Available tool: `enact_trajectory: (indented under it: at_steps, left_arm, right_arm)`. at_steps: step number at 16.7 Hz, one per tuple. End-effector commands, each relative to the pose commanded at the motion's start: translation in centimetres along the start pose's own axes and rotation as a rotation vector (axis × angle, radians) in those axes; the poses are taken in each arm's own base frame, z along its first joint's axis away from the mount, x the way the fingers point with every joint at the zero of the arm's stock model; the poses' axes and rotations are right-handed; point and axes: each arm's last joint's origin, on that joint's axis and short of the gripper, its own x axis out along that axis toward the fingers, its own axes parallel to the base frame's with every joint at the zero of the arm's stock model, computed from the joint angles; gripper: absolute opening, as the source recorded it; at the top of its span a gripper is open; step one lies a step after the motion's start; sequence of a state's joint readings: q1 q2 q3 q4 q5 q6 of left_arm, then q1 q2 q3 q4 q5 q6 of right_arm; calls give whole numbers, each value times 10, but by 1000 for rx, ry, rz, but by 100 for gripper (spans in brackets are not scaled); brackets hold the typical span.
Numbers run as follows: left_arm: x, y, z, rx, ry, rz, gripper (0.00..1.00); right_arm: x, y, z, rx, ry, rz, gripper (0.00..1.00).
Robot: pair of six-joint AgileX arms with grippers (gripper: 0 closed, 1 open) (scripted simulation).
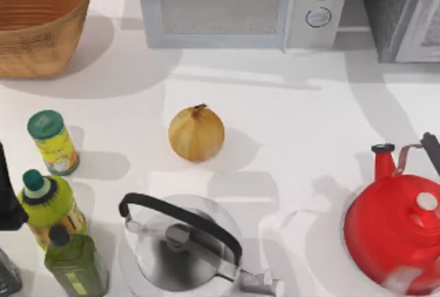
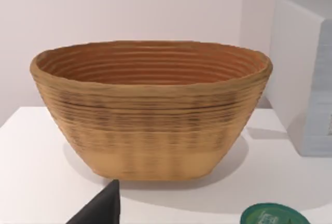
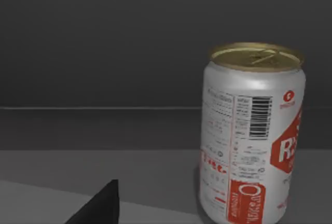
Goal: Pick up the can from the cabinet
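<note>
The can (image 3: 251, 136) is silver and red with a gold lid and a barcode. It stands upright on the grey floor of the dark cabinet (image 3: 104, 68) in the right wrist view. A dark part of my right gripper (image 3: 101, 206) sits low in that view, short of the can and off to one side, not touching it. The cabinet's grey front (image 1: 399, 8) is at the back right in the top view. My left arm (image 1: 7, 197) is parked at the left edge of the table, and a dark part of my left gripper (image 2: 101, 208) faces the basket.
A woven basket (image 1: 38, 18) stands at the back left and a microwave (image 1: 240, 5) at the back middle. An onion (image 1: 196, 133) lies mid-table. A green-lidded jar (image 1: 53, 142) and two bottles (image 1: 48, 204) stand left, a steel kettle (image 1: 185, 249) in front, a red kettle (image 1: 395, 232) right.
</note>
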State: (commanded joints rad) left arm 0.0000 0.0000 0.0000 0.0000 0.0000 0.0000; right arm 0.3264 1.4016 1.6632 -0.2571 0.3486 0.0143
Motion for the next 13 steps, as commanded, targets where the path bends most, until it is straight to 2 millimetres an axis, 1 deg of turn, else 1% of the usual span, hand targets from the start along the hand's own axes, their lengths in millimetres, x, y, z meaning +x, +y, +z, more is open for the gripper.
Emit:
enact_trajectory:
  at_steps: [2, 3, 8, 10, 13]
  left_arm:
    - [0, 0, 0, 0, 0, 0, 100]
    - [0, 0, 0, 0, 0, 0, 100]
    - [0, 0, 0, 0, 0, 0, 100]
    - [0, 0, 0, 0, 0, 0, 100]
    - [0, 0, 0, 0, 0, 0, 100]
  right_arm:
    - [0, -2, 1, 1, -2, -1, 100]
    - [4, -1, 2, 1, -2, 0, 100]
    - [44, 1, 1, 0, 0, 0, 100]
    - [57, 0, 0, 0, 0, 0, 100]
    - [60, 0, 0, 0, 0, 0, 100]
